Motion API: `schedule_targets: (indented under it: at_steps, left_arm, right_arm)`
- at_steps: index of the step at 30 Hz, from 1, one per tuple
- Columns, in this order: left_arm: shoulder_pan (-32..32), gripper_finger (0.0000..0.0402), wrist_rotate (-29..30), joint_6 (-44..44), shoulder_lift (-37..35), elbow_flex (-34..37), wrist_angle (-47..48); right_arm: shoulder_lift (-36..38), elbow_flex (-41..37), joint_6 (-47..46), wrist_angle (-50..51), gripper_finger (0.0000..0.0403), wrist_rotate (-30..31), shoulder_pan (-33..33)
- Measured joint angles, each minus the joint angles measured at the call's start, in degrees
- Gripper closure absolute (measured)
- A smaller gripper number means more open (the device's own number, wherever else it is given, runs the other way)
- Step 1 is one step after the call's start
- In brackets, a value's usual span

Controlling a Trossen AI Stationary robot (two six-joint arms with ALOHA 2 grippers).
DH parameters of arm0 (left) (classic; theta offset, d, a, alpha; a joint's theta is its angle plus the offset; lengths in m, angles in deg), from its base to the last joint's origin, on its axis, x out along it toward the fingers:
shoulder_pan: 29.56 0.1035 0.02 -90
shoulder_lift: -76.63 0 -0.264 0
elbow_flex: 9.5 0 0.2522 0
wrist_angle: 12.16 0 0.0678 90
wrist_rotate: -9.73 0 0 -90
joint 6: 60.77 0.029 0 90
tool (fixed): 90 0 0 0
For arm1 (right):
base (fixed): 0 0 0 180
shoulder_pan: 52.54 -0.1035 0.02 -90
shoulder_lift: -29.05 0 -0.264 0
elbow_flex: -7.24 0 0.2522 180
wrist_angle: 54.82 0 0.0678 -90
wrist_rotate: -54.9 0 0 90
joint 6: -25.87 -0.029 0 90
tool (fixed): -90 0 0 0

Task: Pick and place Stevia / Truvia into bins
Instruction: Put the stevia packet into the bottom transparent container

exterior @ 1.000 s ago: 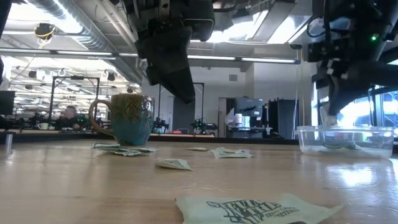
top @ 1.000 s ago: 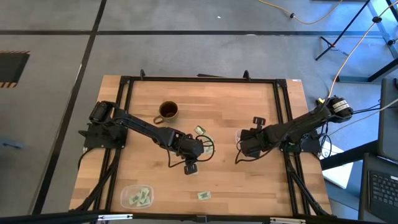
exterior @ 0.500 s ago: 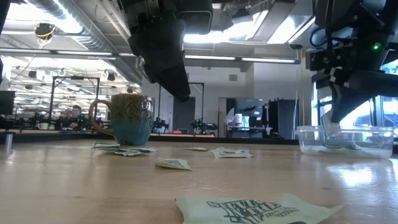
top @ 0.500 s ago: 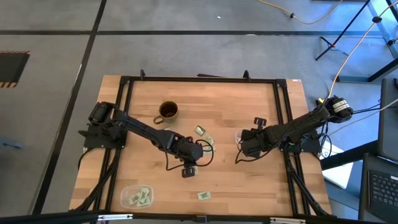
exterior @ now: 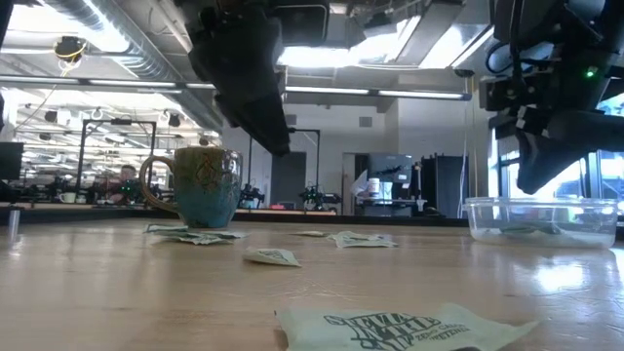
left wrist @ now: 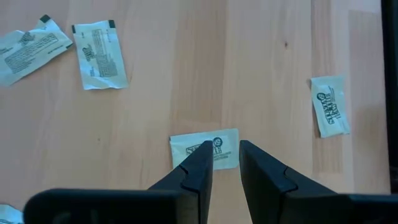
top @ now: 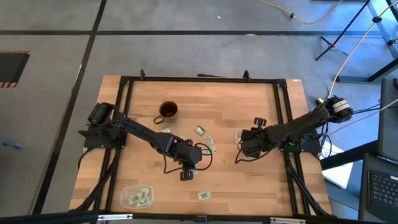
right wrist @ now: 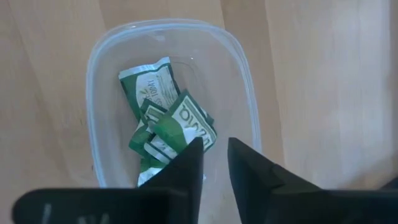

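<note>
Wooden table (top: pixel 249 180) carried scattered sachets; nearest the low camera lay one (exterior: pixel 409 329), others further back by the mug (exterior: pixel 200 185). The left gripper (left wrist: pixel 222 163) hung above one white sachet (left wrist: pixel 205 149), fingers narrowly parted, gripping nothing. The right gripper (right wrist: pixel 214 158) hovered over a bin (right wrist: pixel 106 56) of green sachets (right wrist: pixel 168 118), fingers likewise slightly apart and empty. A second bin (top: pixel 137 196) sat at the table's front-left.
</note>
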Motion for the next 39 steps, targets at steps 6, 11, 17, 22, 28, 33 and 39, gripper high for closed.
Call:
schedule_targets:
  at_steps: [6, 11, 17, 22, 28, 33, 39]
  left_arm:
    - [-0.72, 0.0327, 0.02, -0.01, 0.02, 0.00, -0.02]
    - [-1.15, 0.0327, 0.04, -0.02, 0.02, 0.00, 0.25]
    - [-1.85, 0.0327, 0.04, -0.02, 0.02, 0.02, 2.04]
    - [-2.71, 0.0327, 0.07, 0.00, 0.02, 0.02, 1.81]
    - [-3.64, 0.0327, 1.64, 3.27, 0.66, 0.02, 0.93]
    - [-3.96, 0.0327, 3.14, 5.84, 2.97, 0.03, -0.85]
    - [-5.12, 0.0327, 2.78, 7.98, 4.90, 0.07, -1.67]
  right_arm:
    - [-0.04, 3.05, 0.02, 0.22, 0.0321, -0.04, -0.04]
    - [-0.04, 7.10, 0.37, -0.04, 0.0321, -0.06, -0.04]
    - [-0.04, 8.57, 2.04, -0.22, 0.0321, -0.06, -0.04]
    - [-0.04, 8.57, 1.88, -0.50, 0.0321, -0.06, -0.04]
    - [-0.04, 8.57, 1.98, -1.59, 0.0321, -0.06, -0.04]
    - [-0.04, 8.59, 3.26, -3.23, 0.0321, -0.06, -0.04]
    - [-0.04, 8.59, 3.44, -3.32, 0.0321, -0.06, -0.04]
